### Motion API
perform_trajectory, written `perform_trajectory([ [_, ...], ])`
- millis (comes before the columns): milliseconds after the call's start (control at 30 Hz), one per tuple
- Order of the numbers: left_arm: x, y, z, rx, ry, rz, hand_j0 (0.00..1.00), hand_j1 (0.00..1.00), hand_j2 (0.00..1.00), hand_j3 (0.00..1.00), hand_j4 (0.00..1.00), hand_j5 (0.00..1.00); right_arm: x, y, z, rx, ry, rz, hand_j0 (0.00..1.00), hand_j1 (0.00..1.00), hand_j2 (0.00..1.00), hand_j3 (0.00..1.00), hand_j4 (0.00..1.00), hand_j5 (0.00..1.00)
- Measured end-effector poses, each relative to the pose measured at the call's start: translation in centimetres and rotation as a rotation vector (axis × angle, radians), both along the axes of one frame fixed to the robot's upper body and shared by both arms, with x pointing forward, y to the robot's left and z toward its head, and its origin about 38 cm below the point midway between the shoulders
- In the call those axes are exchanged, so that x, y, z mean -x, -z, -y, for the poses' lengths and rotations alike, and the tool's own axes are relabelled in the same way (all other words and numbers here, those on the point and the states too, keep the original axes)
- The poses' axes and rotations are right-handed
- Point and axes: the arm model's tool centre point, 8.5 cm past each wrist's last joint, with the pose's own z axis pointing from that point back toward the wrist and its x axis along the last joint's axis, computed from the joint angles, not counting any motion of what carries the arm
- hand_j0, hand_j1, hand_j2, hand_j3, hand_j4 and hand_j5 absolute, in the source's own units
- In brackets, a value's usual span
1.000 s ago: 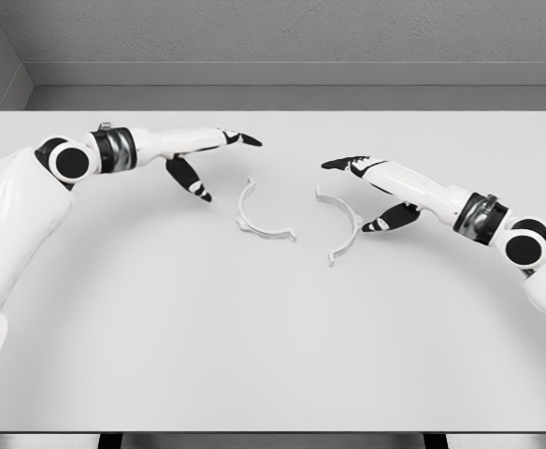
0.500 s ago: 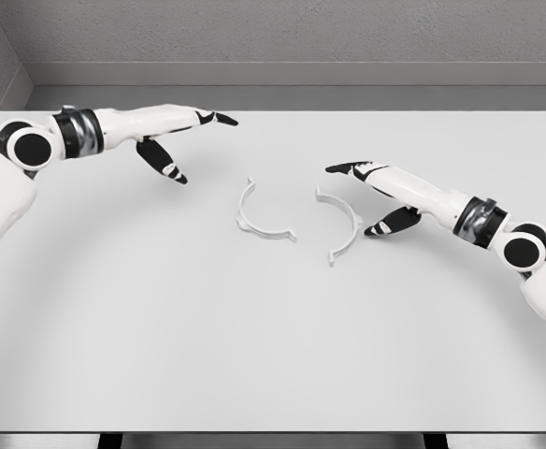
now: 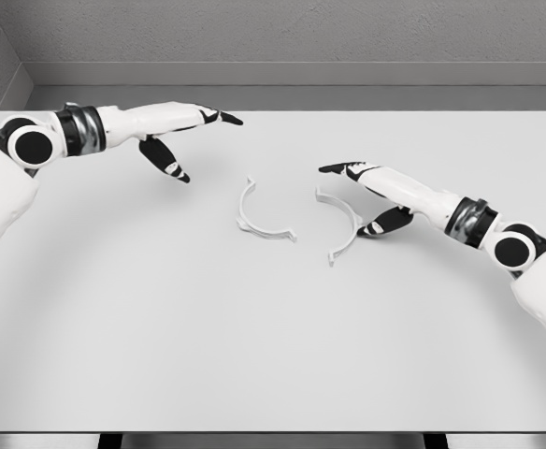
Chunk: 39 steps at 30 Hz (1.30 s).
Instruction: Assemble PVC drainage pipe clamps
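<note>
Now right hand point(image 3: 371, 192) nearer clamp half point(image 3: 343, 224), open

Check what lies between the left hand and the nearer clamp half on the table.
Nothing: in the head view only bare white table separates the left hand from the left clamp half. Its fingers are spread, holding nothing.

Two white clamp halves point(image 3: 264, 217) point(image 3: 343, 223) on counter point(image 3: 254, 355), apart. Right hand point(image 3: 371, 192) open, just beside right half. Left hand point(image 3: 181, 140) open, well apart from the halves.
</note>
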Motion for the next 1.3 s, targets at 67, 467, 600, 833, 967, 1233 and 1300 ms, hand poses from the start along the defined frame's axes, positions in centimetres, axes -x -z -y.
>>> perform_trajectory([
  [67, 0.0, 0.0, 0.0, -0.002, 0.001, 0.001, 1.0, 1.0, 1.0, 1.0, 1.0, 1.0, -0.1, 0.0, -0.1, -0.002, 0.001, 0.0, 1.0, 1.0, 1.0, 1.0, 1.0, 1.0],
  [467, 0.2, -0.3, -0.2, -0.01, 0.008, 0.008, 1.0, 1.0, 1.0, 1.0, 1.0, 1.0, -0.5, -0.2, -0.4, -0.006, 0.003, 0.005, 1.0, 1.0, 1.0, 1.0, 1.0, 1.0],
  [600, 0.2, -0.1, -0.1, -0.014, 0.011, 0.005, 1.0, 1.0, 1.0, 1.0, 1.0, 1.0, -0.7, -0.4, -0.9, -0.012, -0.001, 0.01, 1.0, 1.0, 1.0, 1.0, 1.0, 1.0],
  [833, 0.3, 0.1, 0.1, -0.019, 0.016, 0.002, 1.0, 1.0, 1.0, 1.0, 1.0, 1.0, -1.2, -0.5, -1.9, -0.023, -0.008, 0.013, 1.0, 1.0, 1.0, 1.0, 1.0, 1.0],
  [967, 0.3, 0.1, 0.1, -0.02, 0.017, 0.003, 1.0, 1.0, 1.0, 1.0, 1.0, 1.0, -1.5, -0.7, -2.4, -0.028, -0.01, 0.018, 1.0, 1.0, 1.0, 1.0, 1.0, 1.0],
  [1233, 0.3, 0.0, 0.1, -0.021, 0.018, 0.004, 1.0, 1.0, 1.0, 1.0, 1.0, 1.0, -2.5, -1.0, -3.1, -0.029, -0.001, 0.02, 1.0, 1.0, 1.0, 1.0, 1.0, 1.0],
  [1300, 0.3, 0.0, 0.1, -0.021, 0.018, 0.004, 1.0, 1.0, 1.0, 1.0, 1.0, 1.0, -2.6, -0.9, -3.2, -0.029, 0.001, 0.018, 1.0, 1.0, 1.0, 1.0, 1.0, 1.0],
])
